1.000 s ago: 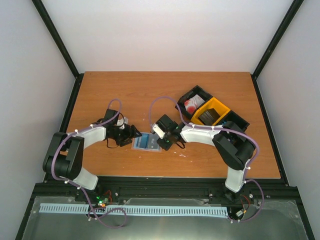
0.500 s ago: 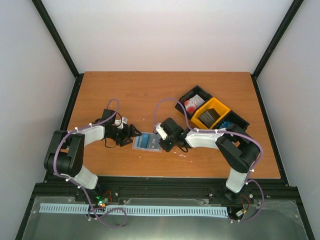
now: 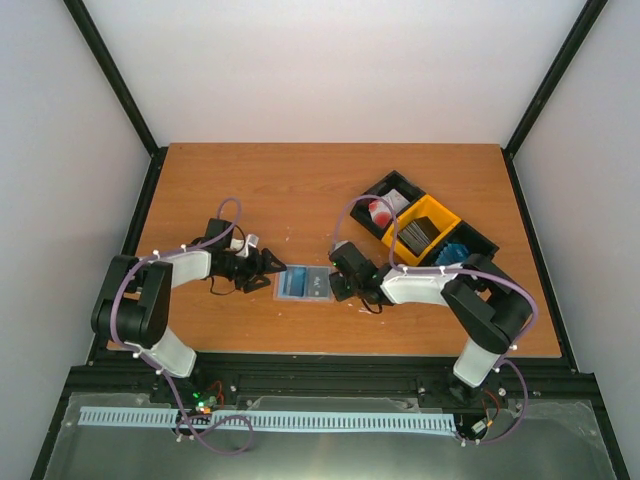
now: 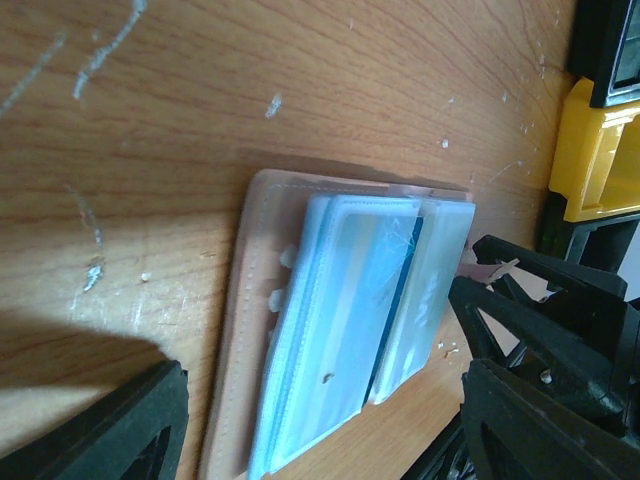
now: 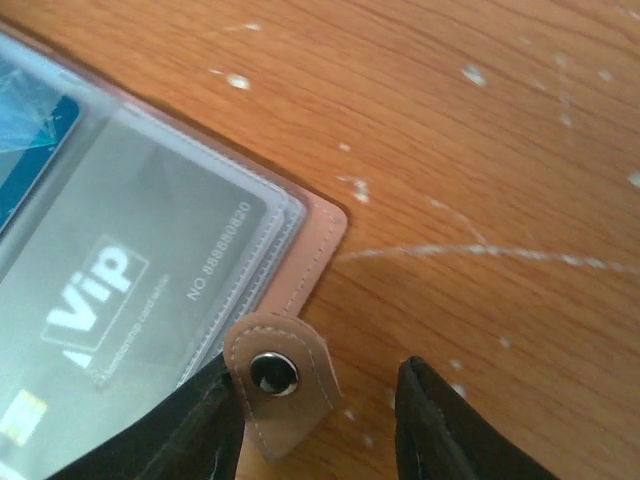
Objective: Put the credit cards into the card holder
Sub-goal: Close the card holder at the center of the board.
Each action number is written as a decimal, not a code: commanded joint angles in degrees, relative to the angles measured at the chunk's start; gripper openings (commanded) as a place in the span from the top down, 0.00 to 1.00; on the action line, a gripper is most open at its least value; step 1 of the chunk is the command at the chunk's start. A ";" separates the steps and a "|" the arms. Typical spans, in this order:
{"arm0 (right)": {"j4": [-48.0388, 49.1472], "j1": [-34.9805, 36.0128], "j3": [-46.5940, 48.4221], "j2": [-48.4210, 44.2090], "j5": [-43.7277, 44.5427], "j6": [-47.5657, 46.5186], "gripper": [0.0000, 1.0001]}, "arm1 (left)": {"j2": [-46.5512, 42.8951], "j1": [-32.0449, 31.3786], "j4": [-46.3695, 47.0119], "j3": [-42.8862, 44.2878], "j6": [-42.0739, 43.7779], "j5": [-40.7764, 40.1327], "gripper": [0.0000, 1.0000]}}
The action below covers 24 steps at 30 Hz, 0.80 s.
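Card holder [image 3: 302, 284]: grey credit card [image 5: 120, 300] newly seated inside; right gripper [image 3: 343, 284] drawn back to its edge, released; left gripper [image 3: 266, 270] opposite, open.

A robotics lab test cell: plain white panels [image 3: 330, 70], black frame posts [image 3: 111, 72], a scuffed wooden table [image 3: 300, 190], and a slotted cable tray [image 3: 270, 420].

Grey card [image 5: 120, 300] now apparently in holder [image 3: 288, 284]
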 commanded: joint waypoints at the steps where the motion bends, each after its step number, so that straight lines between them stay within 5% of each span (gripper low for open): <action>1: -7.73 -0.10 0.44 -1.92 6.91 10.53 0.59 | 2.44 -0.11 -2.33 -1.52 0.78 -2.63 0.24; 8: -15.59 -0.30 3.04 -1.72 1.71 18.32 0.70 | 3.16 -0.11 -1.45 -1.65 0.80 -1.31 0.24; 15: -19.71 -1.92 4.21 -3.82 0.34 26.78 0.59 | 3.46 -0.11 -1.60 -1.44 0.97 -1.37 0.24; 24: -25.87 -3.51 6.82 -3.56 -0.07 30.79 0.63 | 3.74 -0.11 -1.59 -1.26 1.24 -1.66 0.24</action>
